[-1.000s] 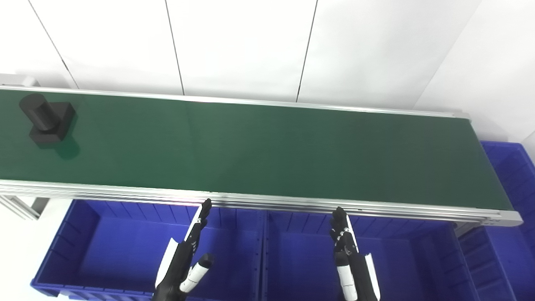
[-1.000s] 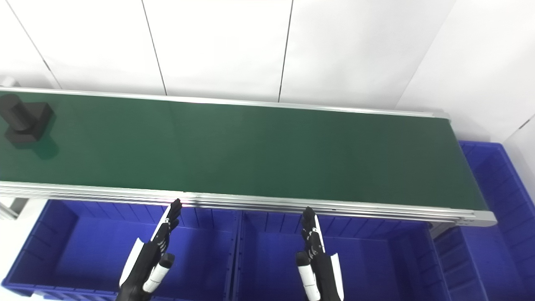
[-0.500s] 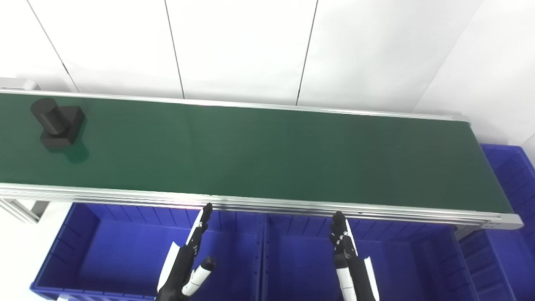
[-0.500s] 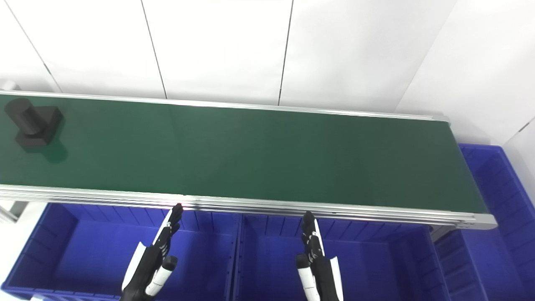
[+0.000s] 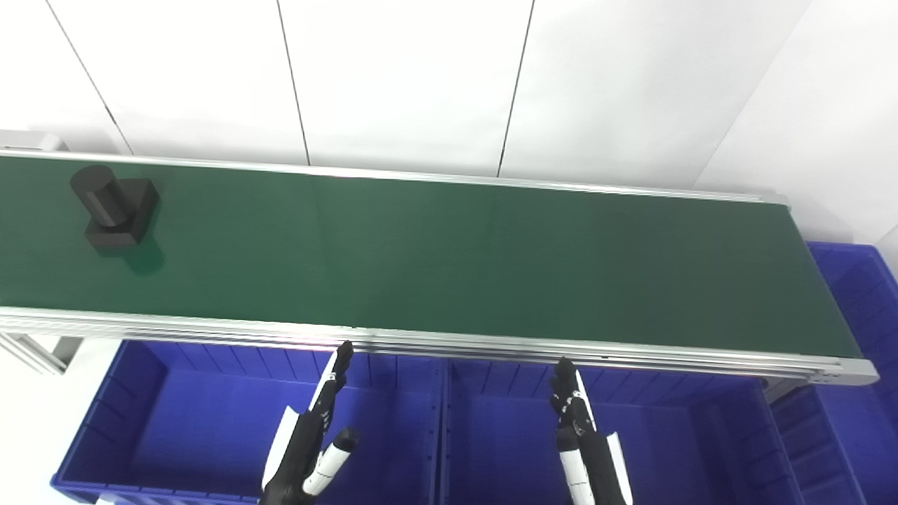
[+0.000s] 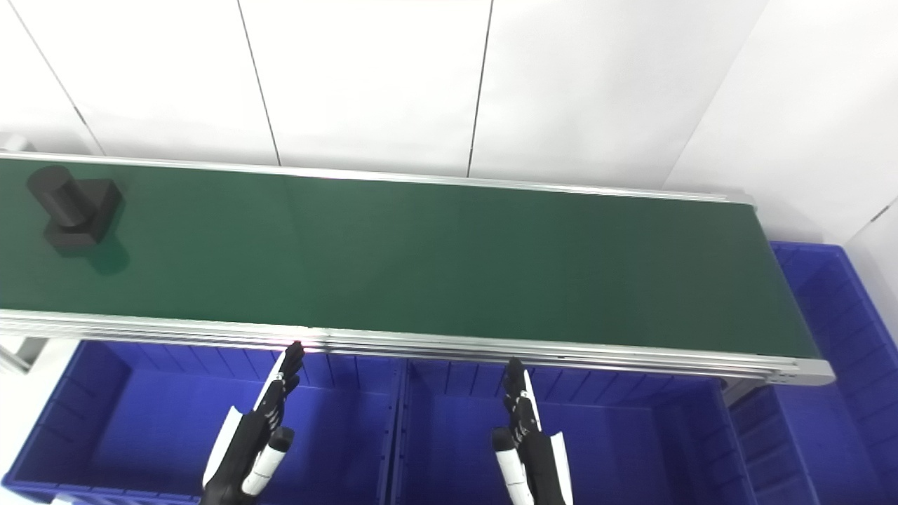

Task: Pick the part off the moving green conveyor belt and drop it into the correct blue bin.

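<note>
A black part (image 5: 112,210), a cylinder on a square base, rides at the far left of the green conveyor belt (image 5: 449,259). It also shows in the right eye view (image 6: 70,212). My left hand (image 5: 312,438) is open and empty, fingers straight, below the belt's near rail over the left blue bin (image 5: 161,414). My right hand (image 5: 582,442) is open and empty over the middle blue bin (image 5: 701,435). Both hands are far from the part.
A third blue bin (image 5: 856,294) stands past the belt's right end. The aluminium near rail (image 5: 449,340) runs just above my fingertips. White wall panels stand behind the belt.
The black part has moved a little to the right along the belt. Both hands have stayed nearly where they were below the rail.
</note>
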Controlling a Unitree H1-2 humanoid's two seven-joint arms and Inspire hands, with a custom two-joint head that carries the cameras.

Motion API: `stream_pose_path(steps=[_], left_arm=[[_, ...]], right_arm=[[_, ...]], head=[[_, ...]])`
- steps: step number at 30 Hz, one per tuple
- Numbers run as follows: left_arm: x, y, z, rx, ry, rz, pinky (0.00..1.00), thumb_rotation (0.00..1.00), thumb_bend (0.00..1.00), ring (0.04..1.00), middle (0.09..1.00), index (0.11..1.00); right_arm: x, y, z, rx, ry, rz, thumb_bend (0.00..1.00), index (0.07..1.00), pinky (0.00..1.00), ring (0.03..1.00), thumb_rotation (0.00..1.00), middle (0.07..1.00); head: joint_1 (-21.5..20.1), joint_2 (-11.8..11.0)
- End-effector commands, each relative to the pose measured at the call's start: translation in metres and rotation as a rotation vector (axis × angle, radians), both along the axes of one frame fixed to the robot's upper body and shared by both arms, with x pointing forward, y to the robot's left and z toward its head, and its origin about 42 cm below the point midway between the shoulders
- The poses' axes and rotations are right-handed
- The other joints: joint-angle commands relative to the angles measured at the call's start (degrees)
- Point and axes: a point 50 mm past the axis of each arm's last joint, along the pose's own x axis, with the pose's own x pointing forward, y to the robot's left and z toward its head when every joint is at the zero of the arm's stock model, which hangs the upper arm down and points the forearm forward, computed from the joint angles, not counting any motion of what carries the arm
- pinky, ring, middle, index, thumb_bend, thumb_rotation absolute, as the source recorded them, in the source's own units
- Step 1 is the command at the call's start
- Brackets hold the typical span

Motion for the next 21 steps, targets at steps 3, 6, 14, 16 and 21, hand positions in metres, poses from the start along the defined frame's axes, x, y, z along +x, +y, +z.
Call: stream_pose_path(steps=[3, 6, 14, 16, 21], left_arm=[[0.0072, -0.0011, 0.0087, -0.035, -0.065, 0.012, 0.99, 1.00, 0.72, 1.000, 1.000, 1.000], [0.0073, -0.0012, 0.0089, -0.038, -0.065, 0.009, 0.98, 1.00, 0.71, 1.000, 1.000, 1.000], [0.0074, -0.0015, 0.0086, -0.037, -0.064, 0.005, 0.98, 1.00, 0.70, 1.000, 1.000, 1.000], [0.0072, -0.0015, 0.0083, -0.041, -0.061, 0.007, 0.99, 1.00, 0.70, 1.000, 1.000, 1.000], [0.0074, -0.0010, 0.0085, -0.053, -0.058, 0.006, 0.99, 1.00, 0.69, 1.000, 1.000, 1.000]], right_arm=[[0.0044, 0.0008, 0.0079, -0.010, -0.060, 0.007, 0.74, 1.000, 1.00, 1.000, 0.90, 0.997], [0.0047, 0.0012, 0.0073, -0.002, -0.058, 0.005, 0.74, 1.000, 1.00, 1.000, 0.90, 0.998], [0.0052, 0.0012, 0.0067, -0.002, -0.057, 0.007, 0.75, 1.000, 1.00, 0.998, 0.89, 0.997], [0.0051, 0.0012, 0.0067, 0.001, -0.057, 0.009, 0.74, 1.000, 1.00, 1.000, 0.89, 0.997], [0.0049, 0.0006, 0.0069, -0.001, -0.058, 0.013, 0.75, 1.000, 1.00, 1.000, 0.90, 0.999]], head=[[0.1, 0.0], [0.1, 0.0], [0.2, -0.1], [0.2, -0.1], [0.1, -0.1]])
